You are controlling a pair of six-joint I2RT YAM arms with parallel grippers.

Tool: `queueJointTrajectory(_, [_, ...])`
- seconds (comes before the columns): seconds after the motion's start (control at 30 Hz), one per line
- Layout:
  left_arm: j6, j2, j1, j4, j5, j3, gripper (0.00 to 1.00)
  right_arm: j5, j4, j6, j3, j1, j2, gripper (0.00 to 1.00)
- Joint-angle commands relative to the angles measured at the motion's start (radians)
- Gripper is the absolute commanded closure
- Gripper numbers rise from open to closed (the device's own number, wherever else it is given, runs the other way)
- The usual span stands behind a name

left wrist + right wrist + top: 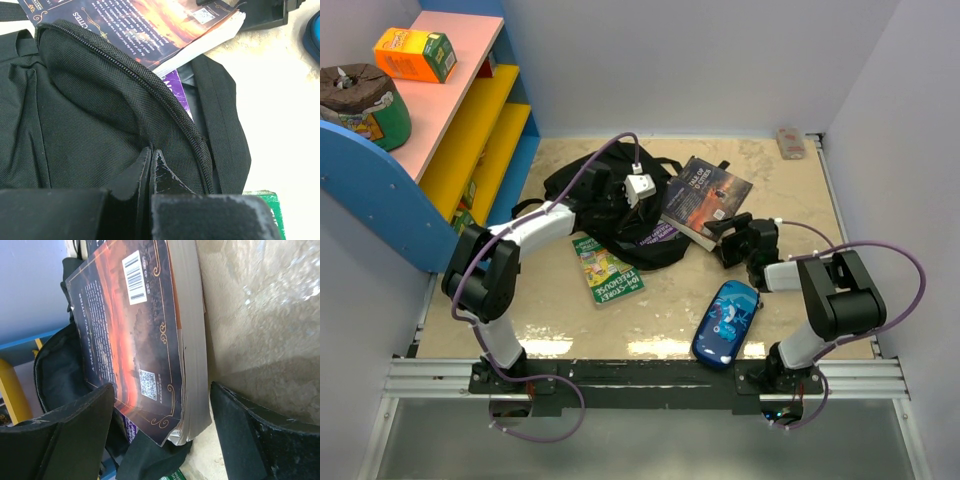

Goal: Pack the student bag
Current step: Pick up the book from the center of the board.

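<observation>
Beige worktop (770, 180), floppy black student bag (575, 185) slumped far-centre: looks soft and light, probably collapses, so grab it by the zip rim, where left gripper (151, 152) is pinching fabric, right gripper (161, 390) spread astride the paperback (130, 330) corner.
</observation>
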Motion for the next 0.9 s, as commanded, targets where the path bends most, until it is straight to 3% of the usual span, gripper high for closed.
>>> queueJointTrajectory(0.0, [0.000,-0.036,-0.010,0.011,0.067,0.047,1.00,0.002,0.006,0.045,0.011,0.032,0.040,0.20])
queueJointTrajectory(0.13, [0.001,-0.044,-0.010,0.006,0.060,0.049,1.00,0.003,0.096,0.078,0.010,0.056,0.067,0.29])
queueJointTrajectory(0.23, [0.003,-0.056,-0.010,-0.008,0.057,0.049,1.00,0.012,0.148,0.074,-0.006,0.057,0.049,0.44])
queueJointTrajectory(0.27, [0.004,-0.065,-0.010,-0.011,0.054,0.050,1.00,0.023,0.145,0.065,-0.007,0.057,0.009,0.54])
queueJointTrajectory(0.37, [-0.002,-0.074,-0.007,-0.034,0.053,0.063,1.00,0.090,0.060,-0.010,0.009,0.056,-0.133,0.65])
queueJointTrajectory(0.6, [-0.071,-0.097,0.034,-0.046,0.073,0.079,1.00,0.221,-0.255,-0.376,0.209,0.074,-0.411,0.88])
queueJointTrajectory(0.73, [-0.141,-0.126,0.063,0.000,0.022,0.079,1.00,0.298,-0.430,-0.596,0.391,0.138,-0.489,0.99])
queueJointTrajectory(0.87, [-0.224,-0.179,0.100,0.060,-0.045,0.073,1.00,0.451,-0.528,-0.829,0.499,0.273,-0.578,1.00])
